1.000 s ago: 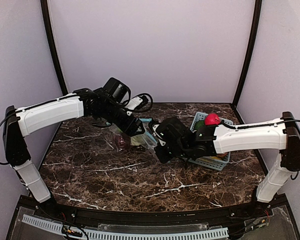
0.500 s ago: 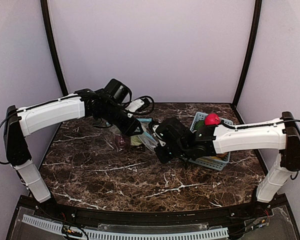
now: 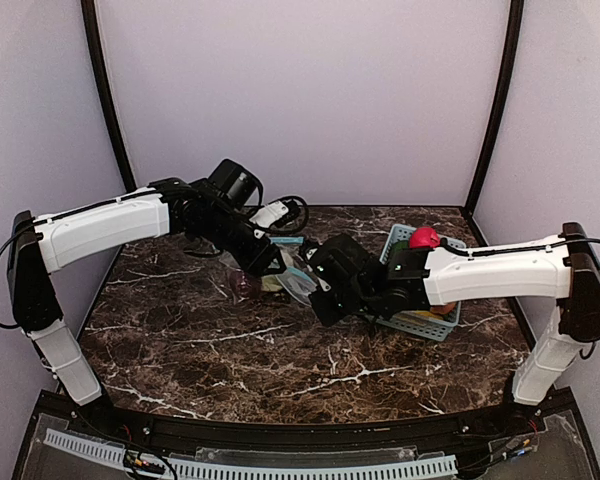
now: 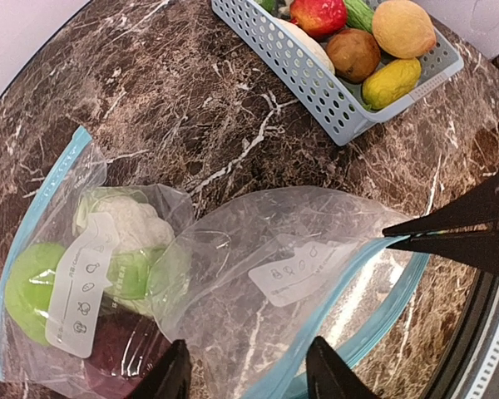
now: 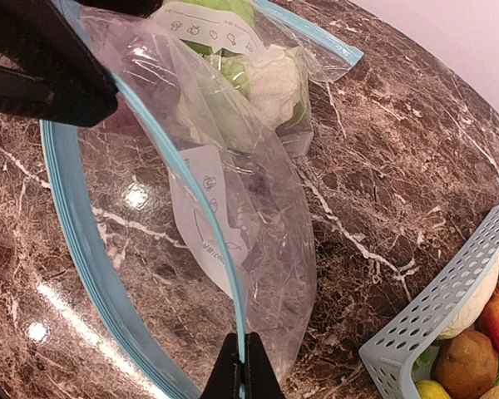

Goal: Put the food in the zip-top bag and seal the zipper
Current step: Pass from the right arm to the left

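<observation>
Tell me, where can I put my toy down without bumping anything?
The table is bare in front, between the arm bases and the bags. The left side is bare too. The middle is crowded: bags, left gripper, right gripper, and basket at right.

Bag mouth shifts — grippers draw closer
The left gripper (image 4: 245, 370) edges down toward the right gripper (image 5: 243, 370) — the bag (image 4: 274, 249) between them sinks slightly.

You have two zip-top bags here: one filled bag (image 4: 87, 274) and one open bag (image 4: 258, 241). In the filled one I count three pieces of food: one cauliflower (image 4: 129, 220), one green apple (image 4: 29, 291), one dark red piece (image 4: 116, 349). One basket (image 4: 316, 83) holds at least six more. There are two arms: left arm (image 3: 95, 225), right arm (image 3: 500, 272).
</observation>
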`<state>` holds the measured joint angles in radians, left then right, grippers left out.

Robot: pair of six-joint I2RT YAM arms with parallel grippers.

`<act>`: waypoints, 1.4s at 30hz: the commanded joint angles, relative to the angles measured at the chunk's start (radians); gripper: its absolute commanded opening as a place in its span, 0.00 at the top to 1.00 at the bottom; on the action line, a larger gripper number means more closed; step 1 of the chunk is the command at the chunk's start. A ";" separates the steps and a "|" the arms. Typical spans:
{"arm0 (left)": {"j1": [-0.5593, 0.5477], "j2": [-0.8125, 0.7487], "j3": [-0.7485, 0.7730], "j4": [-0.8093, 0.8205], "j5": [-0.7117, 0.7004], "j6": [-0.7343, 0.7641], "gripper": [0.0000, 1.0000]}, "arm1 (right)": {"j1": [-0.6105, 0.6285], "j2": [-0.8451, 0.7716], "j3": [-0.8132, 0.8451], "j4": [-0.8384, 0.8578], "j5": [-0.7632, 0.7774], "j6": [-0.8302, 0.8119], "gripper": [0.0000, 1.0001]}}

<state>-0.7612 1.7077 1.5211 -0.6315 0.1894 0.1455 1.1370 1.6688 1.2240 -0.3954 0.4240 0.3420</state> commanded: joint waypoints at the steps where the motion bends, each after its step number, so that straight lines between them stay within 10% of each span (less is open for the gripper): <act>1: 0.001 -0.039 -0.030 -0.037 -0.001 0.017 0.49 | -0.003 0.012 0.032 -0.009 0.013 0.020 1.00; 42: -0.014 -0.070 -0.078 -0.058 -0.070 0.139 0.41 | -0.087 -0.081 -0.045 0.099 -0.238 0.065 1.00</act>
<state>-0.7689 1.6871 1.4631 -0.6701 0.1329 0.2729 1.0592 1.6138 1.1957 -0.3359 0.2188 0.3943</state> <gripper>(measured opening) 0.643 0.006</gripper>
